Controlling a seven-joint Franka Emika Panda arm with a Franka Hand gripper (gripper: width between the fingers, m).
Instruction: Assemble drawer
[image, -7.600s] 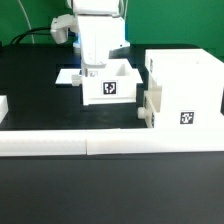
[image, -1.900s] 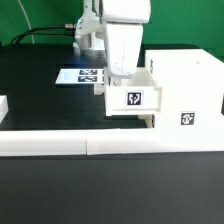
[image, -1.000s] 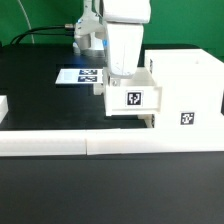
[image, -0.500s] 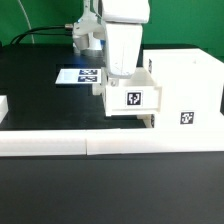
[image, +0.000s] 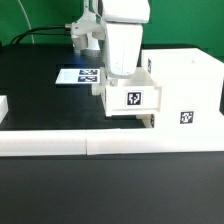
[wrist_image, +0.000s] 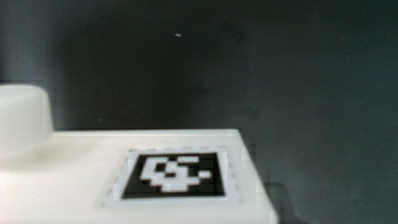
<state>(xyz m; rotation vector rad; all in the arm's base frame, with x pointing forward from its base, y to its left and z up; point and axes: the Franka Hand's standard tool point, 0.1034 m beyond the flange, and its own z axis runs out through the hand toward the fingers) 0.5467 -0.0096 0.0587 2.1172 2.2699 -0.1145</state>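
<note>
On black table (image: 40, 100): 1 housing (image: 185, 95), 2 trays (image: 130, 97).

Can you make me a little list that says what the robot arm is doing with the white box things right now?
held part: shallow white plastic tray with a square black-and-white tag
tray position: lifted, against the open side of the housing
housing: tall white plastic box housing, on the exterior view's right
gripper: white two-finger gripper, reaching down into the tray; fingertips hidden
marker board: thin flat white board with tags, lying behind the tray
front edge: long low white border wall
table: black table top
</note>
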